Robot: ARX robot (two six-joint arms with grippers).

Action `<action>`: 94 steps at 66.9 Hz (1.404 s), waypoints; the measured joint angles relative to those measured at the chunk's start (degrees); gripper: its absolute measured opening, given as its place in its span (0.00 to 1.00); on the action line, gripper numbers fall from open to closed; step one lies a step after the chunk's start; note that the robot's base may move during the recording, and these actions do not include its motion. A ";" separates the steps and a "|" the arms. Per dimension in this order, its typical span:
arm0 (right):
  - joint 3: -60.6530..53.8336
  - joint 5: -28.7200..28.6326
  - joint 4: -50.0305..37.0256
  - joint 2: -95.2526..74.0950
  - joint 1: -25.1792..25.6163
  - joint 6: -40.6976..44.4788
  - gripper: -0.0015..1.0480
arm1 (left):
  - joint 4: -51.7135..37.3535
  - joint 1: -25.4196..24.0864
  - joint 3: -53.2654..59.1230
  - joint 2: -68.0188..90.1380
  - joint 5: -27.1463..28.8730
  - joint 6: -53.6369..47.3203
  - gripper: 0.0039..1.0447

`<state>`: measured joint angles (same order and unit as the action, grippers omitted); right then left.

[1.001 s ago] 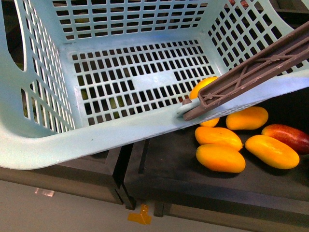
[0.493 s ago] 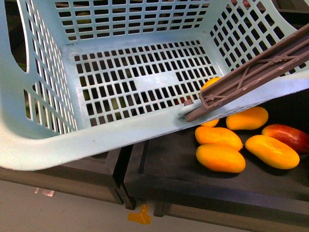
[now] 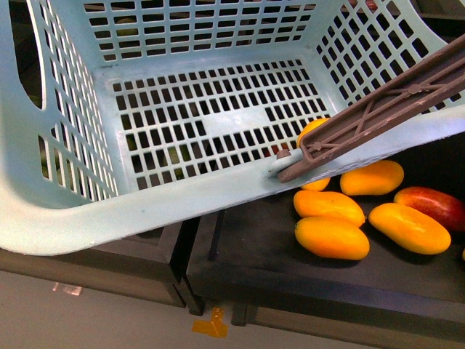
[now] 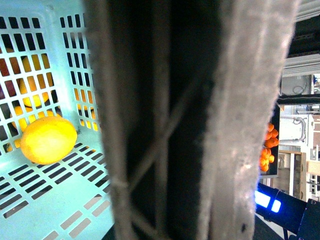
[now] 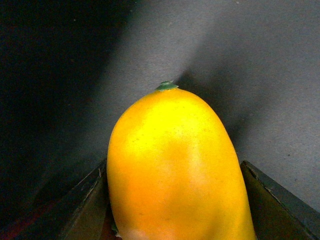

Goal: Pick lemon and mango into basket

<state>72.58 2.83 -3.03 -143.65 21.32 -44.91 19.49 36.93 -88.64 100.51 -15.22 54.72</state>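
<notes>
The light blue-green basket (image 3: pixel 145 207) hangs tilted and fills most of the front view, its brown handle (image 3: pixel 378 109) lying across the near right rim. My left gripper is shut on that handle (image 4: pixel 190 120), which fills the left wrist view and hides the fingers. The lemon (image 4: pixel 48 140) lies on the basket's slotted floor. In the front view a yellow fruit (image 3: pixel 311 129) shows in the near right corner, half hidden by the handle. My right gripper (image 5: pixel 175 205) is shut on the mango (image 5: pixel 170 150), above a dark surface. Neither gripper shows in the front view.
A black tray (image 3: pixel 261 247) under the basket's right side holds several yellow-orange mangoes (image 3: pixel 330 238) and a dark red mango (image 3: pixel 436 206). Orange tangerines (image 4: pixel 267 145) show far off in the left wrist view. Orange tape (image 3: pixel 212 325) marks the floor below.
The basket has shifted very slightly, and the yellow fruit in its corner is a little more hidden behind the handle. The fruit on the tray has not moved.
</notes>
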 joint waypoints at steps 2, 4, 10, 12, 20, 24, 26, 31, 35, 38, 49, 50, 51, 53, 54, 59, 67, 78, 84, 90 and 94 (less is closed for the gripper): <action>-0.24 -0.39 -0.39 0.28 0.07 0.20 0.62 | 0.00 0.00 0.00 0.00 -0.02 0.02 0.14; -0.57 -1.09 -0.74 0.68 0.11 0.59 0.62 | 0.00 0.00 0.00 0.00 -0.04 0.04 0.14; -2.75 -3.48 -2.34 3.58 0.39 2.62 0.62 | 0.00 0.00 0.00 0.00 0.00 0.02 0.14; -3.41 -3.89 -2.67 4.66 0.48 3.08 0.62 | 0.00 0.00 0.00 0.00 0.02 0.02 0.14; -7.50 -7.10 -4.24 12.31 1.20 7.04 0.61 | 0.00 -0.02 0.00 0.00 0.02 0.02 0.14; -9.86 -9.01 -4.46 17.22 1.62 8.81 0.61 | 0.00 -0.02 0.00 0.00 0.02 0.02 0.14; -10.82 -9.75 -4.46 19.30 1.79 9.22 0.61 | 0.00 -0.02 0.00 0.00 0.02 0.02 0.14; -13.53 -12.44 -4.20 25.77 2.49 10.58 0.61 | 0.00 -0.02 0.00 0.00 -0.02 0.02 0.14; -15.67 -14.19 -3.15 32.30 3.13 11.47 0.61 | 0.00 0.00 0.00 0.00 0.00 0.02 0.14; -16.72 -15.50 -1.97 36.63 3.50 11.78 0.61 | 0.00 0.00 0.00 0.00 0.00 0.00 0.14; -17.97 -19.17 2.89 52.28 3.69 11.26 0.61 | 0.00 -0.02 0.00 0.00 0.02 0.00 0.14; -17.97 -19.21 3.19 53.22 3.56 11.19 0.61 | 0.00 -0.02 0.00 0.00 0.02 0.02 0.14; -17.90 -19.30 3.85 55.15 3.28 10.91 0.61 | 0.00 -0.02 0.00 0.00 0.00 0.02 0.14; -17.90 -19.50 4.46 56.98 2.93 10.56 0.61 | 0.00 0.00 0.00 0.00 0.00 0.02 0.14; -17.90 -19.63 5.05 58.73 2.51 10.08 0.61 | 0.00 0.00 0.00 0.00 0.00 0.02 0.14; -17.90 -19.78 6.93 64.22 0.15 8.44 0.61 | 0.00 -0.02 0.00 0.00 -0.02 0.02 0.14; -17.92 -17.51 7.78 70.58 -6.38 6.38 0.61 | 0.00 0.00 0.00 0.00 0.00 0.00 0.14; -18.73 -6.69 6.82 74.20 -22.05 6.58 0.61 | 0.00 0.00 0.00 0.00 0.02 0.02 0.14; -18.73 -2.84 6.80 73.88 -28.37 6.58 0.61 | 0.00 -0.02 0.00 0.00 0.02 0.00 0.14; -18.73 0.94 6.78 73.13 -34.03 7.04 0.61 | 0.00 -0.02 0.00 0.00 0.02 0.02 0.14; -18.73 3.06 6.67 72.54 -37.09 7.54 0.61 | 0.00 -0.02 0.00 0.00 0.00 0.02 0.14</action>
<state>53.84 5.89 3.64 -71.11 -15.77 -37.36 19.49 36.91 -88.64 100.51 -15.22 54.74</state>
